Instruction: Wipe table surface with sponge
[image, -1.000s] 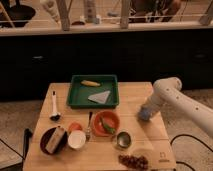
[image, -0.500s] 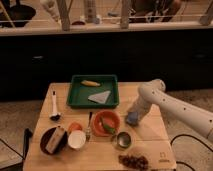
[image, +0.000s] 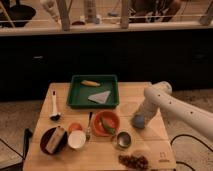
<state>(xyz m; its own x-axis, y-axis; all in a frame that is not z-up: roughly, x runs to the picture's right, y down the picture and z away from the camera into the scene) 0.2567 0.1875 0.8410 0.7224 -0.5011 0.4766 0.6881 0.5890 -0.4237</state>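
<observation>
Arm (image: 167, 100): white, comes in from right of the green tray (image: 71, 95); elbow raised, forearm sloping down to the worktop (image: 95, 157).
Hand (image: 138, 119): low, at the sponge (image: 138, 122); pinching.
Sponge: light blue, in the hand, front-right of tray.
Dark bowl (image: 53, 140): front-left of tray, pale item inside.
Tray contents: yellow item (image: 90, 83), grey cloth (image: 100, 97).
Orange bowl (image: 106, 123): just in front of tray, green item inside.
Logo (image: 163, 161): dark corner mark, unreadable.
</observation>
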